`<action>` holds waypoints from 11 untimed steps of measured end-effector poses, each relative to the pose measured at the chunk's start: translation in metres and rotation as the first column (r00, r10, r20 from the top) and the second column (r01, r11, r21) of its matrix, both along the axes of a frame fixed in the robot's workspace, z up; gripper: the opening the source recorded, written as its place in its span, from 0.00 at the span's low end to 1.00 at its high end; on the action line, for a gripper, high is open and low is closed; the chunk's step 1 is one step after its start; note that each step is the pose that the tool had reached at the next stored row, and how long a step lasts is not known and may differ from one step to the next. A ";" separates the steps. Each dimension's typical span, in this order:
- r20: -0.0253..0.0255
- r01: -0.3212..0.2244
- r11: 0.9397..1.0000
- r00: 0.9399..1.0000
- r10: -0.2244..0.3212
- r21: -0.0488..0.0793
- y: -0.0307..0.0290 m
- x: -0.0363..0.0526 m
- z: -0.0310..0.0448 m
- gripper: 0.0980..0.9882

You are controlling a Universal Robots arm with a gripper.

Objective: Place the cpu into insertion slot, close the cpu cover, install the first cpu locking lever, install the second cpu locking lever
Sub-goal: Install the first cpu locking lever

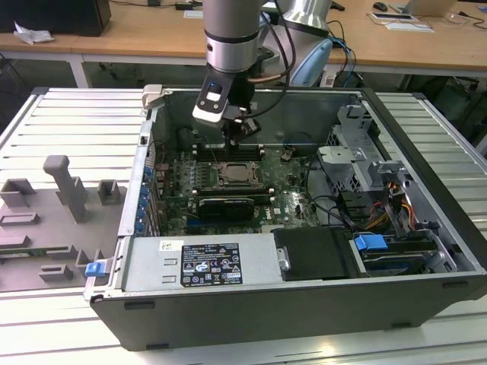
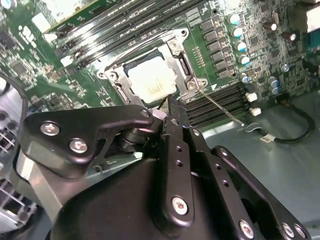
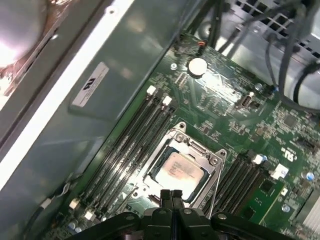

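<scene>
Plainly, cpu (image 3: 181, 170) seated within cpu cover (image 3: 197, 146)

The silver-grey cylindrical robot arm (image 1: 232, 30) enters the exterior view at twelve o'clock and hangs straight down toward six. A pale grey camera block (image 1: 212, 103) is fixed at its wrist, on the seven o'clock side. Beneath it the black metal gripper (image 1: 234, 135) points downward. In both wrist views its slim fingers (image 3: 166, 198) (image 2: 175, 117) are pressed together, with nothing between them.
</scene>
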State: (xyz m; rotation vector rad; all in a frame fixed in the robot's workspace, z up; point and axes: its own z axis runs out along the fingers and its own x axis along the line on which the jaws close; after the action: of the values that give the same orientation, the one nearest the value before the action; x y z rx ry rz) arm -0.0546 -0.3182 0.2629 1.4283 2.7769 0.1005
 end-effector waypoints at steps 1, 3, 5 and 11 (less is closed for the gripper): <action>0.000 -0.012 1.000 1.000 0.012 0.000 0.0000 0.0000 0.0000 0.01; 0.000 -0.028 1.000 1.000 0.028 0.000 -0.0001 -0.0001 0.0011 0.01; 0.000 -0.053 0.999 0.999 0.053 0.000 0.0000 0.0000 0.0027 0.01; 0.000 -0.200 0.980 0.980 0.200 0.000 0.0000 0.0000 0.0028 0.01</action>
State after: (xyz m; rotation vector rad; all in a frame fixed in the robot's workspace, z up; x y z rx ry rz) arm -0.0546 -0.3182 0.2657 1.1439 2.9125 0.1029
